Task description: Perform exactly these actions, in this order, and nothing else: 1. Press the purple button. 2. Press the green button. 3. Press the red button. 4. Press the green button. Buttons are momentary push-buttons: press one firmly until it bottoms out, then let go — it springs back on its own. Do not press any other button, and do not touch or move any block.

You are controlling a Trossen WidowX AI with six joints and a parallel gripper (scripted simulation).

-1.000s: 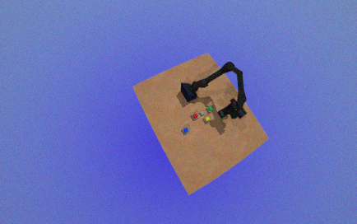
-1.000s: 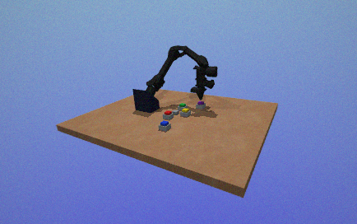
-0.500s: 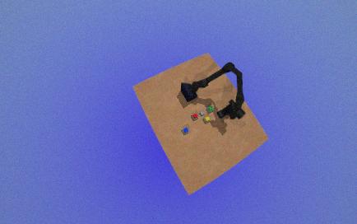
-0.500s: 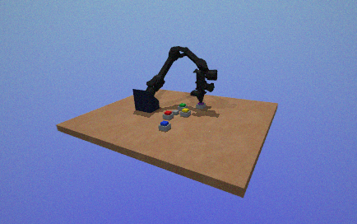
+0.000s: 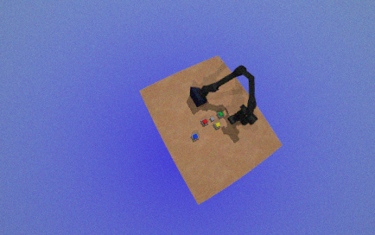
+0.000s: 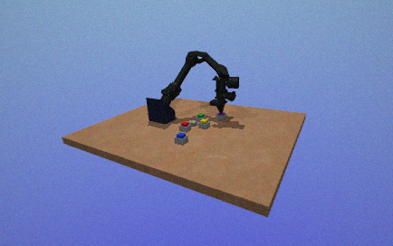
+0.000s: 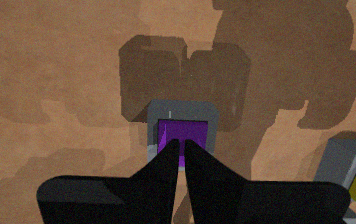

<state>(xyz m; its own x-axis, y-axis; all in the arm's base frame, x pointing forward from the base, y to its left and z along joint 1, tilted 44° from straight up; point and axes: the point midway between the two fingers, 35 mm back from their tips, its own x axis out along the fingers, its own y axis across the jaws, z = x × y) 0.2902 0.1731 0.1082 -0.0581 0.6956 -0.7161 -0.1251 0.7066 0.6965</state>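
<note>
The purple button (image 6: 221,114) (image 7: 182,130) has a grey housing; the arm hides it in the top view. My gripper (image 6: 221,111) (image 7: 181,145) is shut and empty, pointing down, with its fingertips at the purple cap. They cover the cap's near part in the wrist view. How far the cap is pushed in is hard to tell. The green button (image 5: 220,114) (image 6: 201,116) stands between the purple button and the arm's base. The red button (image 5: 205,122) (image 6: 185,124) stands farther from the gripper, beyond a small grey block. Both caps look raised.
The yellow button (image 5: 218,124) (image 6: 205,121) (image 7: 353,191) stands near the green one. The small grey block (image 5: 212,118) (image 6: 193,123) lies between red and green. The blue button (image 5: 195,136) (image 6: 181,136) stands apart, beyond red. The arm arches high over the wooden table (image 5: 233,164) (image 6: 254,163).
</note>
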